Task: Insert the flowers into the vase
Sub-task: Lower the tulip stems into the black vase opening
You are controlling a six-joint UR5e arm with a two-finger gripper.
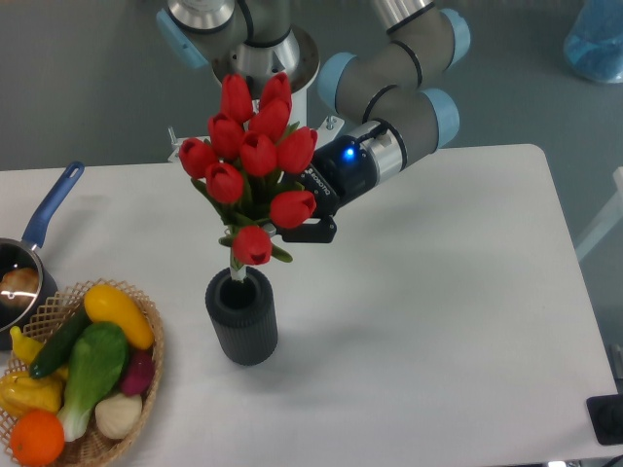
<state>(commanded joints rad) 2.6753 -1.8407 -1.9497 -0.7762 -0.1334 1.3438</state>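
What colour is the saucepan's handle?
Blue, on the saucepan at the table's left edge; fixed camera view.

The flowers (250,161) hide the fingertips of the gripper (292,229), but it is holding them. Stem ends are at the mouth of the vase (242,317). Left of the vase, the basket (146,375) and saucepan (39,243) are cropped by the frame edge.

We see flowers (248,161) filling space directly above vase (241,316), stem tip at its mouth; gripper (297,229) just right of bunch. Woven basket (92,443) of vegetables crowds vase's left flank; saucepan (24,263) farther left at table edge. Bare table (438,311) right of vase: open approach lane there.
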